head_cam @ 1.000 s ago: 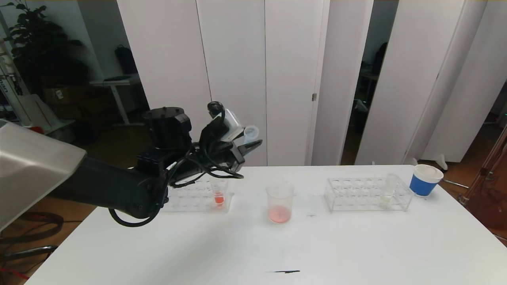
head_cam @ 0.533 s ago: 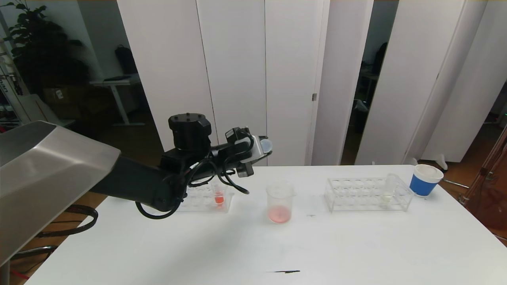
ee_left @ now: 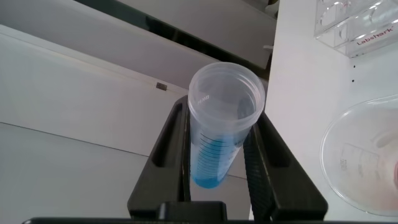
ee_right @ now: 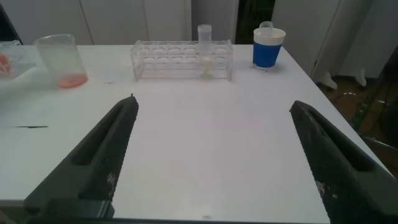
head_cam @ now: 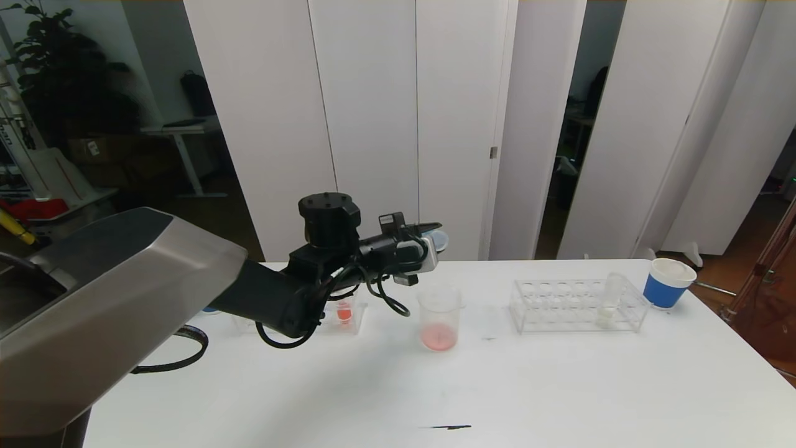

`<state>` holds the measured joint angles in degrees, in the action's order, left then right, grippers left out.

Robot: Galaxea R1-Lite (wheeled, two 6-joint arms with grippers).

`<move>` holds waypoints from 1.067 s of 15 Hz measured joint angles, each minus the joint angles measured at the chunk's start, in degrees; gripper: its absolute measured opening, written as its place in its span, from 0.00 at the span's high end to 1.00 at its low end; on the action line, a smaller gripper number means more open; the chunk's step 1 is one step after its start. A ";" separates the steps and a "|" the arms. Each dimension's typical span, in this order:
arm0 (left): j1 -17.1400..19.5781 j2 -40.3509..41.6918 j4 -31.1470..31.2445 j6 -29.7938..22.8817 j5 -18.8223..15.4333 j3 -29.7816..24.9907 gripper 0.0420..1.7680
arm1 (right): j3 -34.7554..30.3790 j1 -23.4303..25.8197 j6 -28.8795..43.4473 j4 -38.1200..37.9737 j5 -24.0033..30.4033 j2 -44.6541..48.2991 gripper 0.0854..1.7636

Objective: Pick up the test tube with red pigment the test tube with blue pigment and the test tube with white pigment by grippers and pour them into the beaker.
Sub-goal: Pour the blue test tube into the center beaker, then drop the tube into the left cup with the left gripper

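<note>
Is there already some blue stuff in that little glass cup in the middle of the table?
No, the beaker holds only pinkish-red pigment at its bottom.

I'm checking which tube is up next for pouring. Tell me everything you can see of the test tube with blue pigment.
The test tube with blue pigment is a slim clear plastic-looking tube with an open round mouth, printed graduation lines and bright blue pigment in its rounded tip. The left hand is shut on it, one black finger pressing each side. In the head view it lies roughly level, raised behind and above the beaker, which holds some pinkish-red pigment. Nothing is spilling yet.
</note>
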<state>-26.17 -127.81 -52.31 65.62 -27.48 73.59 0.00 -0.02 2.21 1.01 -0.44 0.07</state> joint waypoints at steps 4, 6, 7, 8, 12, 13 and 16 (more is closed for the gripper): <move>-0.52 -3.32 -3.67 3.21 0.04 1.66 0.69 | 0.00 0.00 0.00 0.00 0.00 0.00 0.01; -0.28 -4.61 -5.63 5.18 0.04 2.12 0.69 | 0.00 0.02 0.00 0.00 0.00 0.00 0.01; -0.15 -5.05 -5.81 6.03 0.04 2.12 0.69 | 0.00 0.02 0.00 0.00 0.00 0.00 0.01; -0.06 -5.46 -6.12 6.42 0.04 2.12 0.69 | 0.00 0.02 -0.01 0.02 0.00 0.00 0.01; 0.68 -6.86 -7.83 7.89 0.13 2.39 0.69 | 0.00 0.00 0.00 0.02 0.00 0.00 0.01; 0.79 -7.20 -8.30 8.33 0.13 2.45 0.69 | 0.00 -0.02 0.00 0.00 0.00 0.00 0.01; 1.21 -8.25 -10.03 9.81 0.13 3.00 0.69 | 0.00 -0.02 0.02 0.02 0.00 0.00 0.01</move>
<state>-24.97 -136.06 -62.34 75.44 -27.34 76.59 0.00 -0.05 2.23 1.04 -0.44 0.07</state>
